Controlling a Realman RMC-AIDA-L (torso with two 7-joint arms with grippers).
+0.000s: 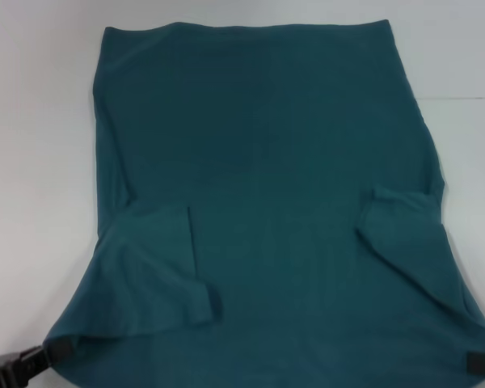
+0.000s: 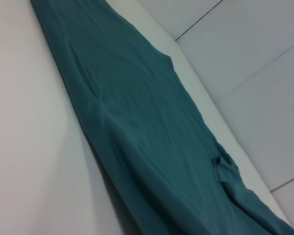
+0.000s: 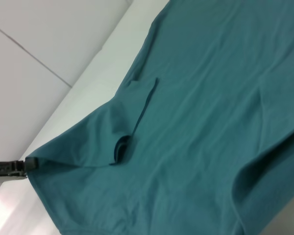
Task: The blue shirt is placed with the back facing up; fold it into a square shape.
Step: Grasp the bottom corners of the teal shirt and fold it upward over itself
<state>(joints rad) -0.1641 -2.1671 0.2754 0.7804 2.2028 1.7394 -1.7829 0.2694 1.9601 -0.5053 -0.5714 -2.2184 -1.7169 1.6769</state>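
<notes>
The blue shirt (image 1: 267, 162) lies spread on the white table (image 1: 32, 162), and both short sleeves are folded inward onto the body. The left sleeve (image 1: 166, 259) and right sleeve (image 1: 400, 222) lie flat. My left gripper (image 1: 56, 349) is at the shirt's near left corner, shut on the fabric; the right wrist view shows it pinching that corner (image 3: 28, 163). My right gripper (image 1: 478, 364) sits at the near right corner, mostly out of frame, shut on the fabric edge. In the left wrist view the shirt (image 2: 137, 122) stretches away over the table.
White tabletop surrounds the shirt on the left, right and far sides. Beyond the table edge (image 2: 206, 98) in the wrist views lies a tiled floor (image 2: 255, 63).
</notes>
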